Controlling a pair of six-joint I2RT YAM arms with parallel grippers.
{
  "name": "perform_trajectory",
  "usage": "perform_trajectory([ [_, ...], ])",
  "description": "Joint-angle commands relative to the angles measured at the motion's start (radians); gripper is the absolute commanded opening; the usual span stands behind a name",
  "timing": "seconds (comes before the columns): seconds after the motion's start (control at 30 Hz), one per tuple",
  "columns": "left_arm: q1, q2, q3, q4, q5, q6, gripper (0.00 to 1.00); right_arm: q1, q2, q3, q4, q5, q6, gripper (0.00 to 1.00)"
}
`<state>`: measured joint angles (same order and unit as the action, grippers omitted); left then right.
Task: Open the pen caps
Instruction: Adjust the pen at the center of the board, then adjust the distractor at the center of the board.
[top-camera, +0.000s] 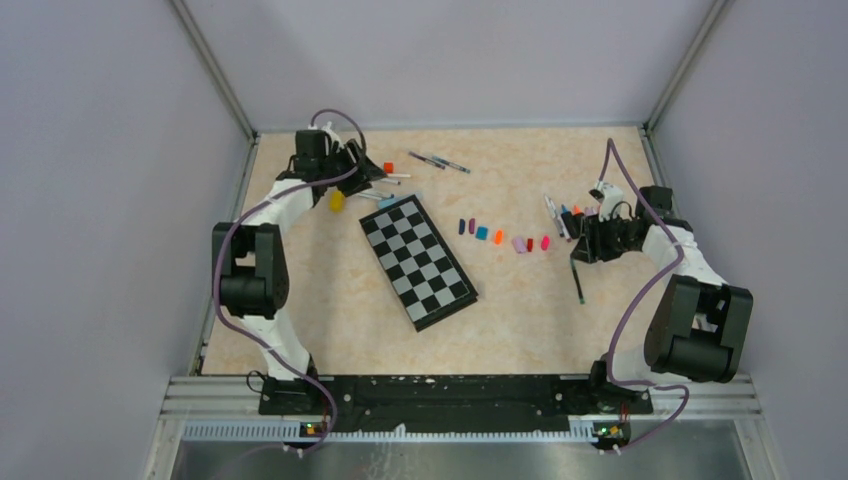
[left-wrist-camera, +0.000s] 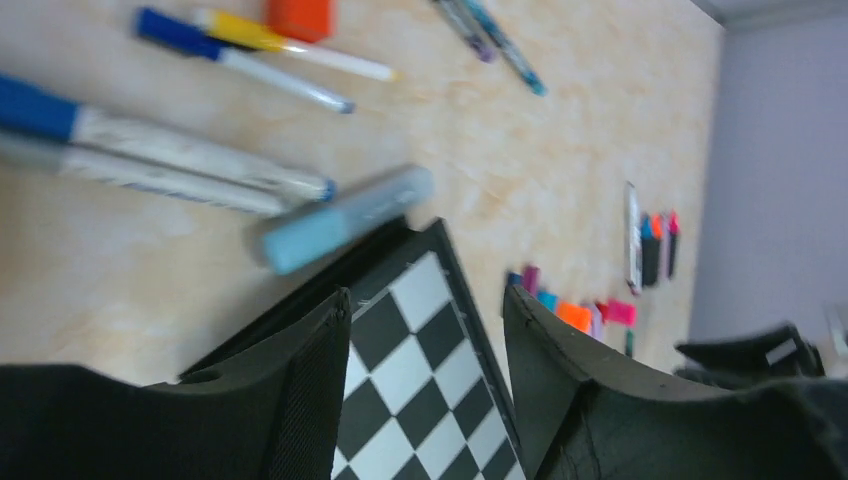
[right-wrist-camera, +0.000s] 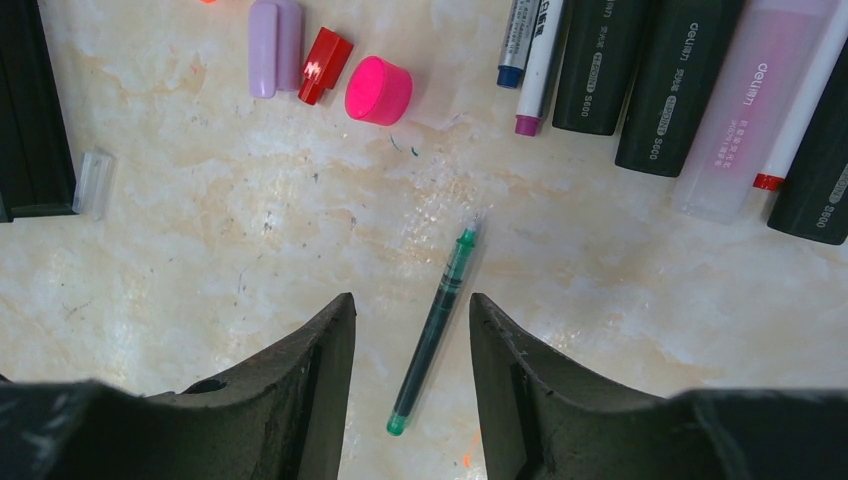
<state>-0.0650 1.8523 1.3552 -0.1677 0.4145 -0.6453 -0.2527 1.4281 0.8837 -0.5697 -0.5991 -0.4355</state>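
Lilac-grey walls (top-camera: 90, 150) box me in on three sides, w/ bare metal posts (top-camera: 213, 68) at the far corners. Worktop (top-camera: 540, 330) is beige, marbled like stone, smooth w/ a slight sheen & a few ink specks.

My right tool (right-wrist-camera: 410, 305): fingers stand apart, gripping nothing. A thin green pen (right-wrist-camera: 433, 330) lies flat on the worktop, seen in the gap btwn them, fine tip pointing ahead. Pen caps (top-camera: 500, 237) lie in a loose row off to that tool's left, btwn it & the checkered board (top-camera: 418, 262). The nearest three are ahead & left of the fingers:
- lilac cap (right-wrist-camera: 275, 47): rounded oblong, matt
- red cap (right-wrist-camera: 323, 65): small, squarish, right beside the lilac
- pink cap (right-wrist-camera: 378, 90): stubby cylinder, glossy, just beside the red

Ahead & right are black-bodied markers (right-wrist-camera: 600, 60) & a frosted pink highlighter (right-wrist-camera: 745, 110), side by side.

My left tool (left-wrist-camera: 425, 300): fingers apart, empty, over a corner of the board, which is flat, black-rimmed, w/ black & white squares. Just ahead lies a pale-blue marker (left-wrist-camera: 340, 220), blurred. Beyond it are white-barrelled pens (left-wrist-camera: 180, 150) w/ blue ends.
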Motion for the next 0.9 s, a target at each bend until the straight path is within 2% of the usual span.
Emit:
perform_trajectory([
  [0.0, -0.042, -0.067, -0.035, 0.178, 0.324, 0.170, 0.60, -0.011, -0.016, 0.006, 0.007, -0.013, -0.017, 0.45],
  [0.1, -0.146, -0.069, 0.009, 0.027, 0.239, 0.273, 0.60, -0.011, -0.013, 0.006, 0.004, -0.013, -0.019, 0.45],
  [0.2, -0.248, -0.040, 0.052, -0.040, 0.135, 0.305, 0.56, -0.010, -0.012, 0.006, 0.004, -0.012, -0.018, 0.45],
  [0.37, -0.340, 0.041, 0.098, -0.048, -0.004, 0.215, 0.27, -0.011, -0.012, 0.003, 0.003, -0.012, -0.022, 0.45],
  [0.43, -0.365, 0.082, 0.140, -0.069, -0.044, 0.179, 0.22, -0.011, -0.012, 0.003, 0.003, -0.013, -0.022, 0.45],
  [0.67, -0.430, 0.209, 0.297, -0.233, -0.261, 0.110, 0.18, -0.013, -0.012, 0.003, 0.000, -0.013, -0.025, 0.45],
  [0.87, -0.449, 0.258, 0.321, -0.303, -0.375, 0.063, 0.17, -0.014, -0.012, 0.003, -0.001, -0.016, -0.026, 0.45],
])
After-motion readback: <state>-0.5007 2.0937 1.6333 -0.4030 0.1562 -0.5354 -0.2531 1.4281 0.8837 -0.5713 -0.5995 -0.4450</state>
